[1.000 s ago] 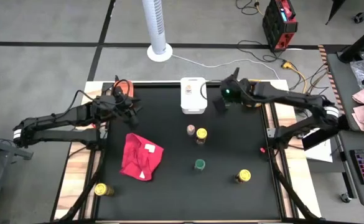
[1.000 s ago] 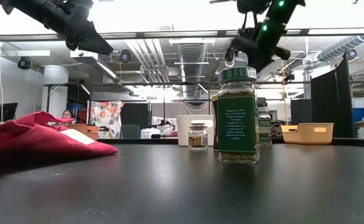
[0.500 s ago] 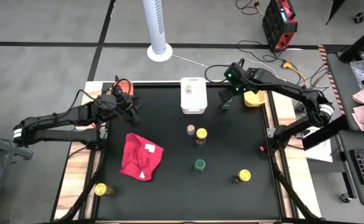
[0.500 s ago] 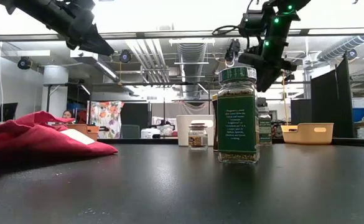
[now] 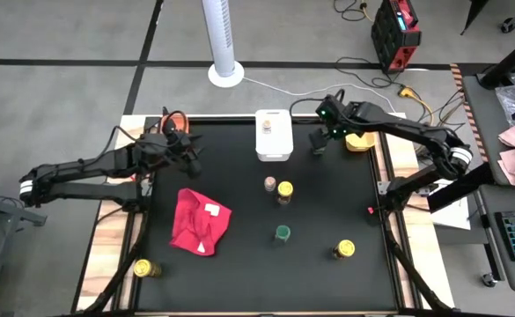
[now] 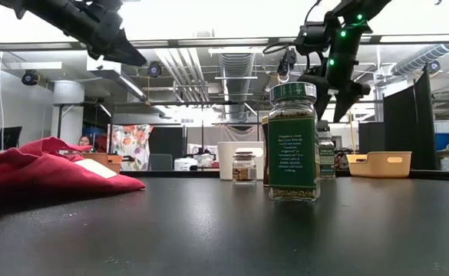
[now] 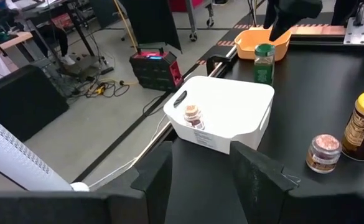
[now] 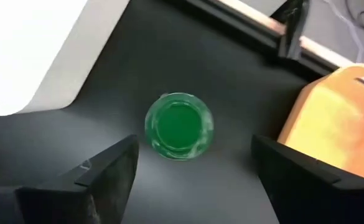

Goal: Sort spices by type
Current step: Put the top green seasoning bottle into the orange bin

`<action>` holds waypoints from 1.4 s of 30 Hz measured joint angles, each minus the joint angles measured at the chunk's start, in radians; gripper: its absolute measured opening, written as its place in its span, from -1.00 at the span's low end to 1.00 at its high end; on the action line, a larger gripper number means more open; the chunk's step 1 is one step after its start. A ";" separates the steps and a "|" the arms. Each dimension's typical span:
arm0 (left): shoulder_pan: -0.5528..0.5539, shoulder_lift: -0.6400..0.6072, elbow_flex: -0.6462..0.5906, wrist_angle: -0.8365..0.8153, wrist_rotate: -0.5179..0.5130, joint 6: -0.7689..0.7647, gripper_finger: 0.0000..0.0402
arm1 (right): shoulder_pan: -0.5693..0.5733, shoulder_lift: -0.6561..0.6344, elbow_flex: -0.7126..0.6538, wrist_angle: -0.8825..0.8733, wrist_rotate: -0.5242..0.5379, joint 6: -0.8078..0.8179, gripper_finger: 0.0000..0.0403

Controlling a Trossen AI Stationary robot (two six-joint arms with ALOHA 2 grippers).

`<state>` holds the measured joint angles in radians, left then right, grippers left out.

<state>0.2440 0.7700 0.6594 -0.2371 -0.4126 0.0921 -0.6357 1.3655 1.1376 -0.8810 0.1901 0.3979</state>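
Right wrist view: green-lidded clear spice jar (image 8: 179, 134) stands upright on the table, right claw (image 8: 194, 171) spread above it.

Black worktop (image 5: 239, 273) all over, pale wood showing along its side edges. A red cloth (image 5: 200, 221) with a small white tag lies toward the left edge. White bin (image 5: 273, 151) at the far edge holds a pink-lidded jar (image 7: 193, 116); an orange bin (image 8: 337, 121) sits at the far right corner. Beside it stands a green-lidded jar (image 8: 179, 126). Mid-table: a pale pink lid (image 5: 270, 184) beside a yellow lid (image 5: 284, 189), then another green lid (image 5: 282, 233), its jar wearing a dark green label with white print. Yellow lid (image 5: 344, 249) near the right edge, yellow again (image 5: 142, 268) at the near left corner.
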 joint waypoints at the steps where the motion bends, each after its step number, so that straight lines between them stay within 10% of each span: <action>1: 0.000 0.005 0.000 0.000 0.000 0.000 -0.28 | 0.000 0.000 -0.013 0.018 -0.012 0.002 0.53; 24: 0.000 0.050 0.000 0.019 0.000 0.004 -0.28 | 0.000 0.000 -0.165 0.255 -0.031 0.029 0.53; 42: 0.000 0.050 0.000 0.020 0.002 0.003 -0.28 | -0.002 0.000 -0.210 0.311 0.047 0.040 -0.02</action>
<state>0.2440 0.8204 0.6594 -0.2173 -0.4103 0.0956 -0.6376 1.3651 0.9279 -0.5701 0.2371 0.4377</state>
